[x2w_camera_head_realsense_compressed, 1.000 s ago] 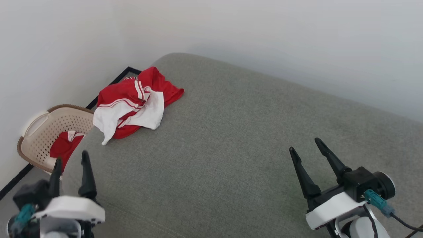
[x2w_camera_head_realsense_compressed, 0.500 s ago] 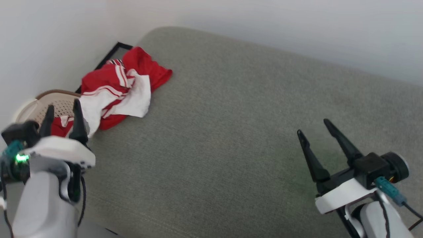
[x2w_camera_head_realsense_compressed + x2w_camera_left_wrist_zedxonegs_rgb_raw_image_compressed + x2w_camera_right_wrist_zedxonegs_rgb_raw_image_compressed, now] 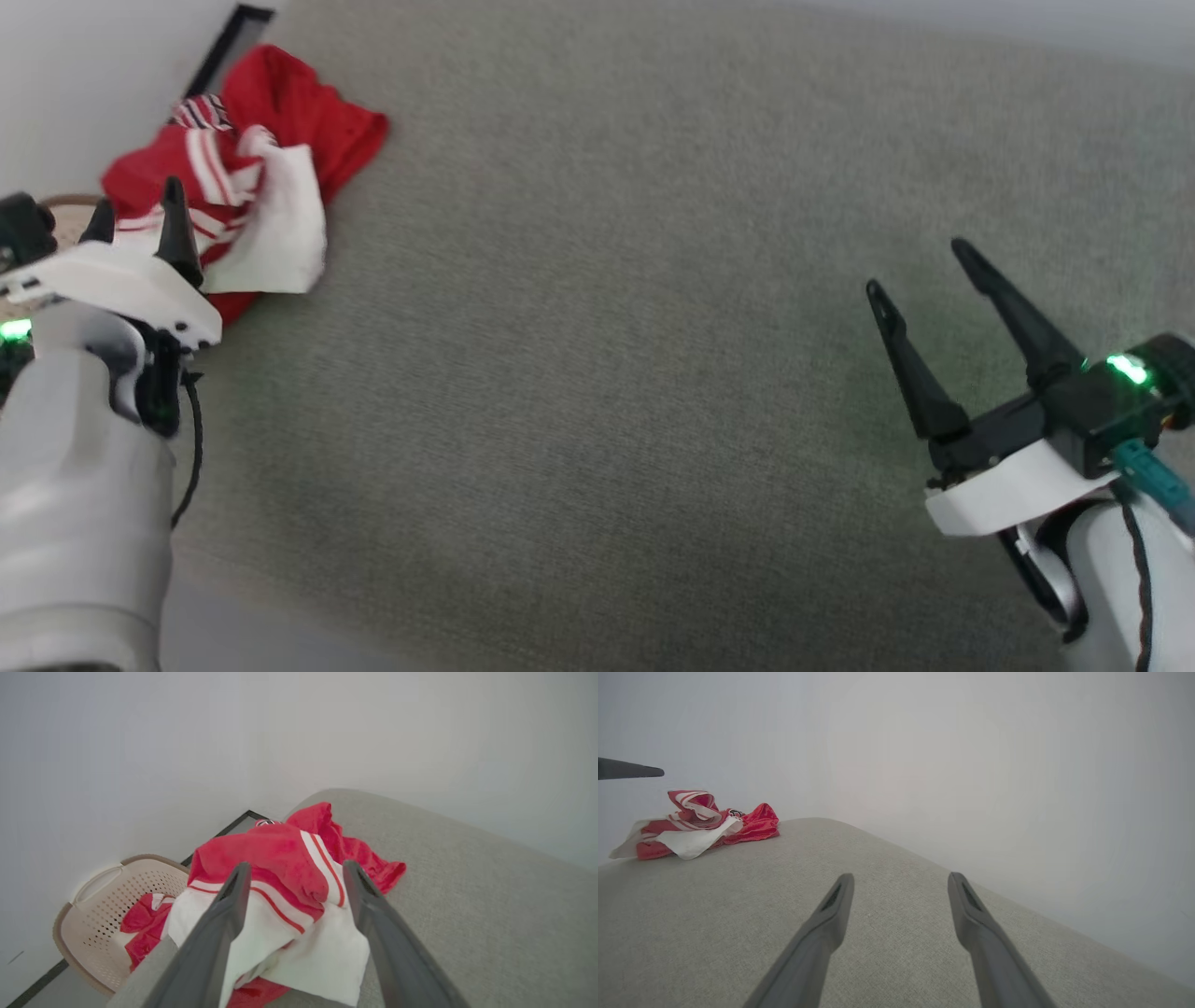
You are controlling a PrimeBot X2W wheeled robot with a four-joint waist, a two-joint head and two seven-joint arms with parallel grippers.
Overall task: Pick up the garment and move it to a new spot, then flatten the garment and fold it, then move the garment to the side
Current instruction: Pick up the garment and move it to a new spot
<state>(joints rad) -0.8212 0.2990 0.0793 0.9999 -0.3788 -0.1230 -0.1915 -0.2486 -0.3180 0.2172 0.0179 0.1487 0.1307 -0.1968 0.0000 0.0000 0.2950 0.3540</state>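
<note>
grey woven-fabric cushion: wide padded top, runs under and ahead of both sets of fingers. plain white wall rises beyond it, past the fingertips in both wrist views. beige perforated plastic laundry basket: off the cushion's edge, below and left of the left fingers in left wrist view, with a crumpled red-and-white cloth lying inside. garment, red soft-fabric T-shirt with white sleeves and red-and-white striped trim: crumpled heap on the cushion's corner, directly ahead of the left fingers and framed between them in left wrist view. tips look over its near edge, can't tell if they touch it. left fingers: spread apart, nothing gripped. right fingers: spread wide too, empty, over bare cushion. garment sits well apart from them, far off to their left. in right wrist view one dark left finger pokes in above the garment.
</note>
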